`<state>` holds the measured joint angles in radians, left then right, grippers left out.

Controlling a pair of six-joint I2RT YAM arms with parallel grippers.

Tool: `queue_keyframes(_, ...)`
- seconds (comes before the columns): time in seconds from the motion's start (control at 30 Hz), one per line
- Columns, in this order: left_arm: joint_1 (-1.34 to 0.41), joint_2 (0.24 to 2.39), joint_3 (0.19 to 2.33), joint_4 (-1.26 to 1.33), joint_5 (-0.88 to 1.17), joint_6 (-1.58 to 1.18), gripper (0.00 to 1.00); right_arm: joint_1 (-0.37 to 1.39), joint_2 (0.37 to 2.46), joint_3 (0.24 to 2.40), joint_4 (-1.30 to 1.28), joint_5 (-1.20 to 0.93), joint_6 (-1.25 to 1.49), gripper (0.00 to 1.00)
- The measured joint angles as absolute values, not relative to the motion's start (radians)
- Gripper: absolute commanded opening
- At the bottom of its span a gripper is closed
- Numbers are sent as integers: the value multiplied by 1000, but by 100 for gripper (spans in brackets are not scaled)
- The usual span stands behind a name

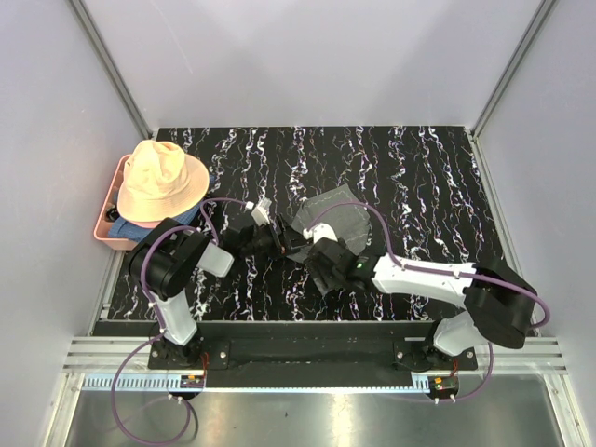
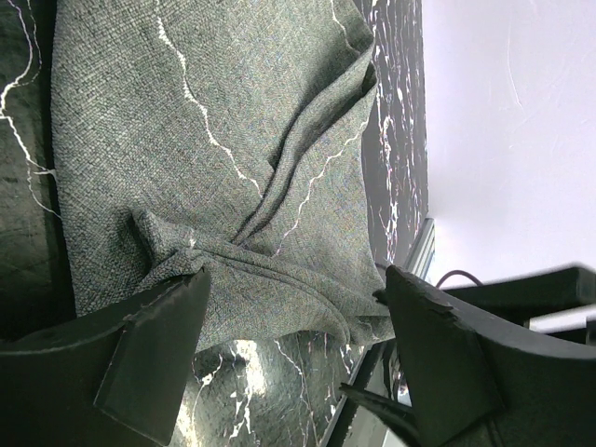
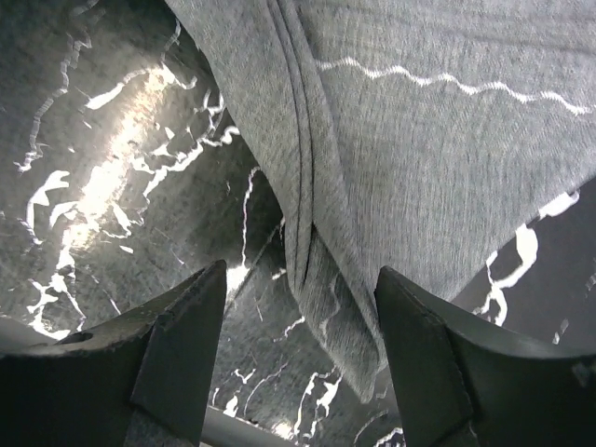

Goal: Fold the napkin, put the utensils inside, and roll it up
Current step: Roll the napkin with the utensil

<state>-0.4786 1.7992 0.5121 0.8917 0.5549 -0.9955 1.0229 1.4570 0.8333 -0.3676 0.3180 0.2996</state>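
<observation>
- Two grippers hang low over the near end of the plain grey cloth napkin (image 1: 340, 216). It lies rumpled near the middle of the black table with white wavy lines (image 1: 428, 177).
- The left gripper (image 2: 293, 345) is wide open. A bunched lump of the napkin's edge sits between its fingers, but nothing is pinched.
- The right gripper (image 3: 307, 358) is only part open. A pointed, doubled-over corner of the napkin lies between its fingers, and they do not squeeze it.
- I think the fold is only just starting, because the napkin is wrinkled and not flat.
- To fold it well, each gripper should pinch a thin bit of edge, not a fat lump.
- Both should then lift to the same height, move across together and lay edge on edge.
- A pull on one side only would twist the cloth more.
- I cannot see the utensils in any view, so the napkin should be lifted gently in case they are close by.
- There is lots of bare table on the far side and to the right, so folding that way looks safe.
- At the left edge sits a peach floppy hat (image 1: 163, 182) over a blue cloth (image 1: 130, 228) in a pink tray (image 1: 104, 237). Keep the napkin away from there.
- The two arms are very close together, so they could bump.
</observation>
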Motion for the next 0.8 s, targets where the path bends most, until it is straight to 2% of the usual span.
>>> queue_keyframes(0.3,-478,1792,525,854,558,-995,83,1160,1604,938,-501,561,426,68)
queue_keyframes(0.53,-475,1792,531,844,565,-995,83,1179,1707,980,-603,657,530,40)
queue_keyframes(0.57,-475,1792,531,844,566,-995,83,1179,1714,986,-616,670,544,32)
queue_keyframes(0.63,-474,1792,531,843,568,-995,83,1179,1726,995,-632,682,562,25)
queue_keyframes(0.67,-473,1792,531,843,569,-995,83,1179,1734,999,-636,689,576,16)
queue_keyframes(0.8,-470,1792,531,842,574,-995,84,1179,1747,1004,-632,683,583,4)
